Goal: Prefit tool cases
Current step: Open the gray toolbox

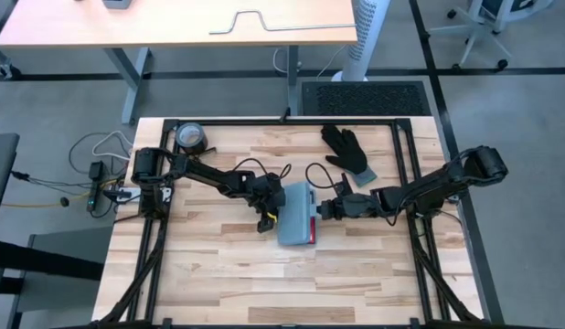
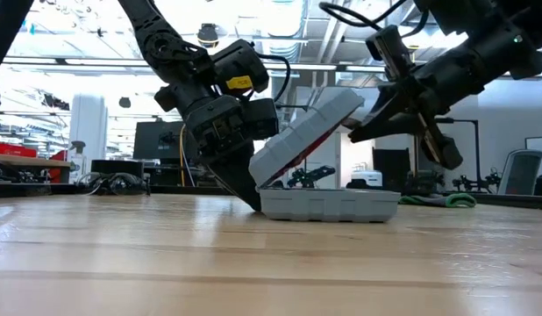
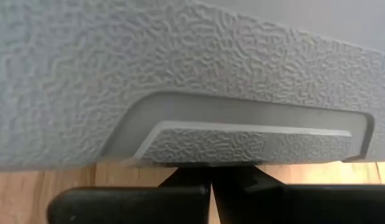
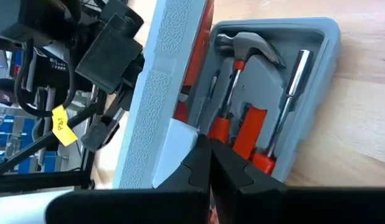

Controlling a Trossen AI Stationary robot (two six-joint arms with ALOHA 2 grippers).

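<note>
The light-blue tool case [image 1: 297,215] lies mid-table. Its base [image 2: 328,204] is flat on the wood. Its lid [image 2: 306,132] stands tilted up, hinged on the table's left side. Inside show a hammer [image 4: 242,46] and red-handled tools [image 4: 251,124] in moulded slots. My left gripper [image 2: 252,197] is shut at the case's left, hinge side, fingers slanting down. My right gripper [image 2: 366,123] is shut at the lid's raised free edge, on the case's right side. My left gripper sets its shut fingertips [image 3: 211,183] against the case's lower edge on the hinge side [image 3: 199,163]. It comes slanting down from the table's left, with the tips at table level. My right gripper has its shut fingertips [image 4: 208,155] under the lid's free edge [image 4: 175,132], reaching in from the table's right. The lid rests tilted on them, open over the base.
A black glove [image 1: 348,151] lies behind the case toward the far right. A tape roll [image 1: 191,139] sits at the far left corner. A black frame [image 1: 282,121] borders the table. Bare wood stretches along the near side.
</note>
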